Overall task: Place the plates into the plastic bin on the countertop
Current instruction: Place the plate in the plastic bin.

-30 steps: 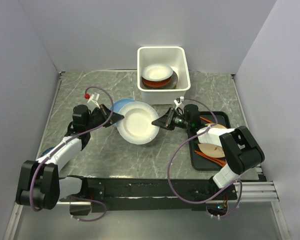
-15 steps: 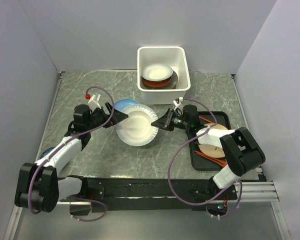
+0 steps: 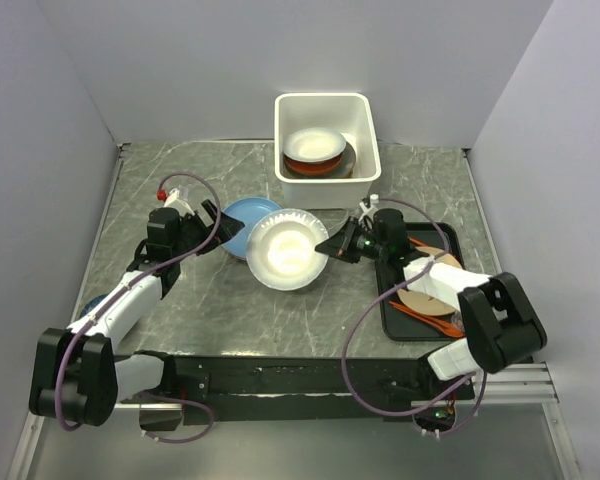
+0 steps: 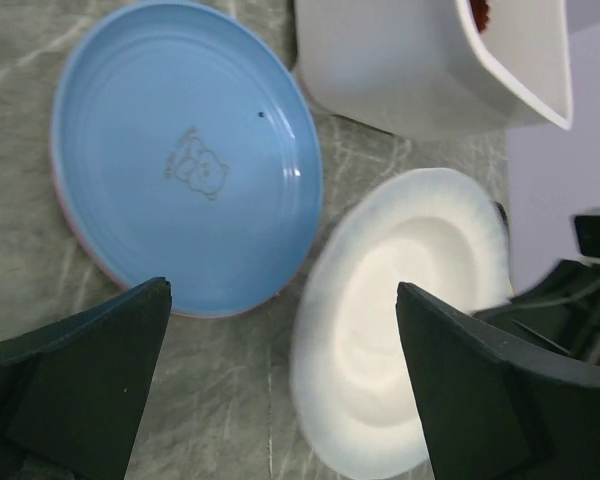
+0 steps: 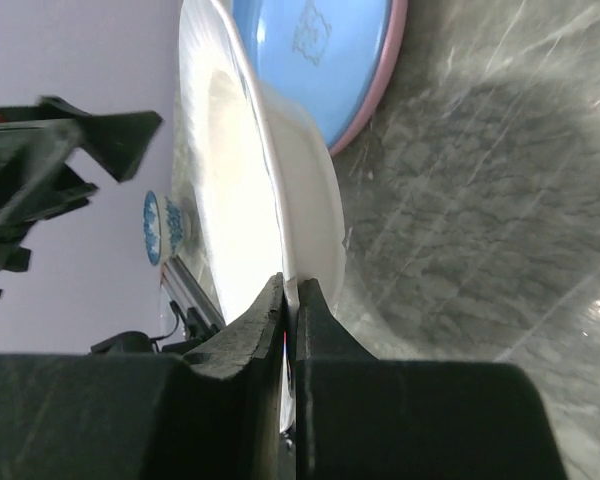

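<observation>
My right gripper is shut on the rim of a white plate and holds it tilted just above the countertop. The same white plate fills the lower right of the left wrist view. My left gripper stands wide open to the plate's left, with nothing between its fingers. A pale blue plate with a pink rim lies flat beside it. The plastic bin at the back holds a cream plate on a red-brown one.
A black tray at the right carries a tan plate and orange utensils. A blue patterned plate peeks out under my left arm. Grey walls close in on both sides of the countertop.
My left gripper has opened, let go of the white plate and drawn back to the left. The right gripper keeps hold of the plate, which has shifted slightly right.
</observation>
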`<state>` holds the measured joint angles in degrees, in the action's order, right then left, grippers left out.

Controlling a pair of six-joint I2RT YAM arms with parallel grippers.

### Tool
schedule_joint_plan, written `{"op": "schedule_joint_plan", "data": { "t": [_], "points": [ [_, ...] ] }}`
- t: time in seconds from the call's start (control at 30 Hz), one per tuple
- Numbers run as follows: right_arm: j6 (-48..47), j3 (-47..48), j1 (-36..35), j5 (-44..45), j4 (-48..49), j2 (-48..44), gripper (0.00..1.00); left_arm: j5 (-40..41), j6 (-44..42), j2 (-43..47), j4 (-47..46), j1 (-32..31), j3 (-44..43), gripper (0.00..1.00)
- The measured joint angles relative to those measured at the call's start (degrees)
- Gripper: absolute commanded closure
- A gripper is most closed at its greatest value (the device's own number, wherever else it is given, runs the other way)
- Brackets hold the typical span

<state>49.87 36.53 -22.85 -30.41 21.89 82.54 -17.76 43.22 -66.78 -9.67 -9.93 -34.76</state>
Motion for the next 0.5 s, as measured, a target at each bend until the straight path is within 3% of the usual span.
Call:
{"op": "schedule_joint_plan", "data": {
  "t": [0.2, 0.5],
  "points": [
    [-1.22, 2.05, 2.69, 0.24, -4.83, -6.27, 1.0, 2.29, 0.13, -2.01, 1.29, 0.98, 0.0, 0.01],
    [-1.51, 10.4, 8.35, -1.66, -7.02, -6.51, 1.0, 2.69, 0.11, -3.13, 3.3, 1.11, 0.0, 0.01]
  ]
}}
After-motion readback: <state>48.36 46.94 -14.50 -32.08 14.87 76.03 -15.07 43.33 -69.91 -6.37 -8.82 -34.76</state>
